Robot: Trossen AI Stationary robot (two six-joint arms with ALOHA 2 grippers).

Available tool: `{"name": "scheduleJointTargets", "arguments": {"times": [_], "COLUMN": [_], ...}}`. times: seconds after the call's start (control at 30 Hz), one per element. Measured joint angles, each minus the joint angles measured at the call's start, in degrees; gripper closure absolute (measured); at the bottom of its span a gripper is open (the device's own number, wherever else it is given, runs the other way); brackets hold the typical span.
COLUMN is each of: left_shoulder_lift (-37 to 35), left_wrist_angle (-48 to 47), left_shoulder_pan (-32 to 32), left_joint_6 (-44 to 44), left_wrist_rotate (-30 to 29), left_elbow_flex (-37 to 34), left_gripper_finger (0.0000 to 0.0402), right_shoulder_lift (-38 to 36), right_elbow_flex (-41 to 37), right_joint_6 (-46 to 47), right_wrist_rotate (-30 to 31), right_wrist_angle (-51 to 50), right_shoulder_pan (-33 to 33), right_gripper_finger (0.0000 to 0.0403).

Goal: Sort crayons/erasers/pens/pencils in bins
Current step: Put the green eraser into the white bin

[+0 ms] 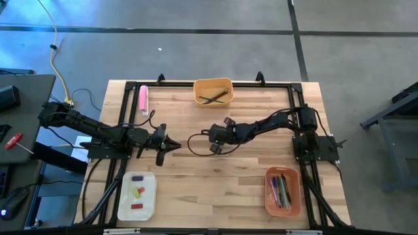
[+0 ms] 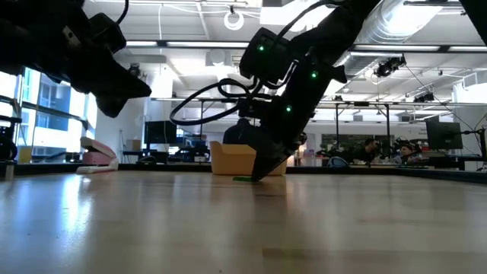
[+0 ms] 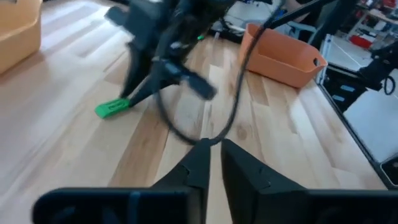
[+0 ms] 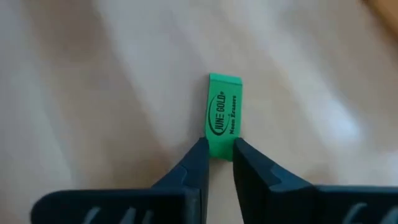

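A green eraser (image 4: pixel 224 115) lies flat on the wooden table near its middle, also seen in the left wrist view as a green eraser (image 3: pixel 112 108). My right gripper (image 4: pixel 217 147) is shut on one end of it, reaching in from the table's right side (image 1: pixel 217 149). My left gripper (image 1: pixel 176 145) hovers above the table just left of it, shut and with nothing in it (image 3: pixel 216 147). The white bin (image 1: pixel 124 207) at the near left holds short pieces, the yellow-orange bin (image 1: pixel 198 87) at the far edge holds pencils, and the salmon-orange bin (image 1: pixel 269 196) at the near right holds pens. My right gripper pinches the green eraser's two long sides at the end nearest the gripper (image 4: pixel 222 140), between its two fingertips. The fingers slant down from the table's right side and run along the eraser. The eraser lies flat on the table (image 2: pixel 242 179).
A pink and white stapler stands at the far left of the table. A black frame (image 1: pixel 196 83) runs around the table's edges. A loop of black cable (image 1: pixel 196 140) hangs between the two grippers. Bare wood (image 1: pixel 215 189) shows between the white and salmon-orange bins.
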Motion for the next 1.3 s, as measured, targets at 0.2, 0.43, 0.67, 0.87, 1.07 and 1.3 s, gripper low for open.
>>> {"name": "scheduleJointTargets", "arguments": {"times": [0.2, 0.43, 0.67, 0.87, 1.07, 1.3], "left_shoulder_lift": [0.0, 0.0, 0.0, 0.0, 2.2, 9.3], "left_wrist_angle": [-1.9, -2.8, -1.6, 0.7, 7.2, 14.2], "left_shoulder_pan": [1.1, 1.8, 1.8, 0.9, -0.4, -0.4], "left_joint_6": [-12.6, -28.5, -37.0, -39.7, -40.8, -41.0], "left_wrist_rotate": [0.1, 4.5, 4.4, 2.1, -0.1, -0.4], "left_elbow_flex": [0.0, 0.0, 0.0, 0.0, 0.0, 0.0], "left_gripper_finger": [0.0324, 0.0270, 0.0237, 0.0229, 0.0229, 0.0229], "right_shoulder_lift": [-3.0, -3.9, -3.9, -4.0, -4.0, -4.0], "right_elbow_flex": [0.0, 0.0, 0.0, 0.1, 0.1, 0.1], "right_joint_6": [-3.6, -9.6, -22.0, -28.3, -32.7, -36.0], "right_wrist_rotate": [-2.1, -0.8, 4.1, 7.8, 8.6, 9.9], "right_wrist_angle": [4.2, 14.3, 25.1, 28.4, 30.2, 32.2], "right_shoulder_pan": [3.2, 7.1, 10.8, 12.1, 12.1, 12.7], "right_gripper_finger": [0.0363, 0.0364, 0.0364, 0.0364, 0.0364, 0.0364]}}
